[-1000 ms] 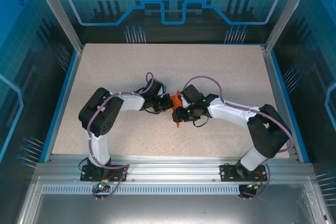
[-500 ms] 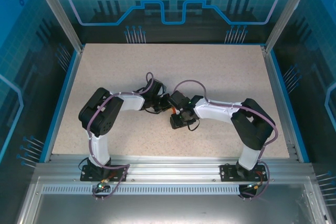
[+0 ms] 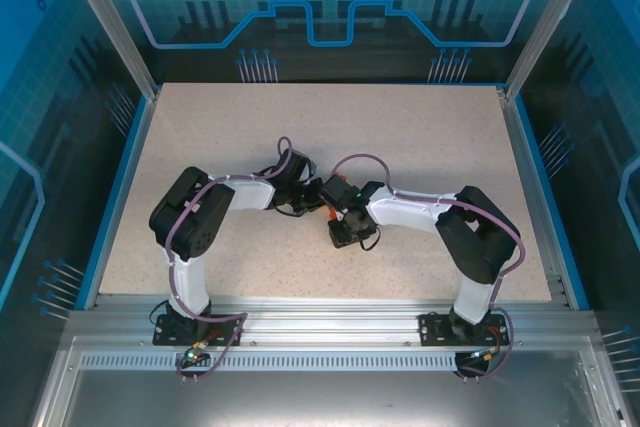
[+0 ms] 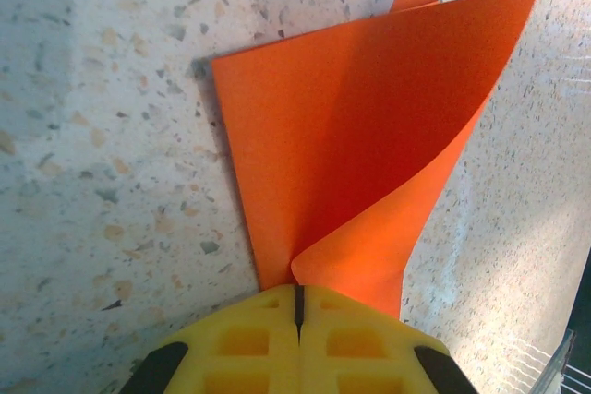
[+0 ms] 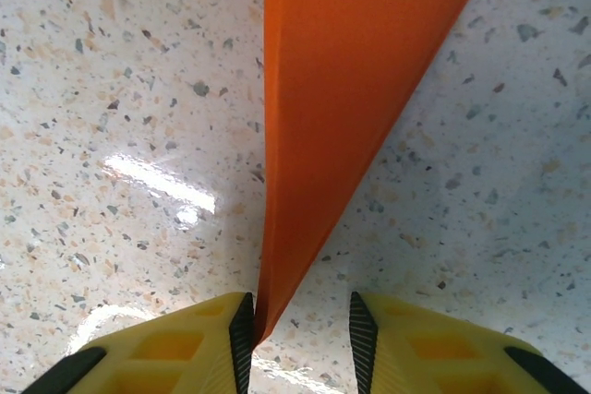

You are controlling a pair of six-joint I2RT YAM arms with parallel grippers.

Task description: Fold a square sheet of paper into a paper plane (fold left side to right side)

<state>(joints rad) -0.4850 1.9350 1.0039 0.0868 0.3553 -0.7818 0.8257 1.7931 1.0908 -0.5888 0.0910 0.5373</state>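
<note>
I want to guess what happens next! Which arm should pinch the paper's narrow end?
Probably the right. The right gripper is open, with the narrow end of the paper between its fingers. The left gripper is shut on another part.

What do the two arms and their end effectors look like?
The left arm and the right arm each have white links between bulky black joints, with a thin purple cable looping along them. The left end effector and the right end effector have yellow fingers with moulded hollow cells and black patches at the outer edges.
</note>
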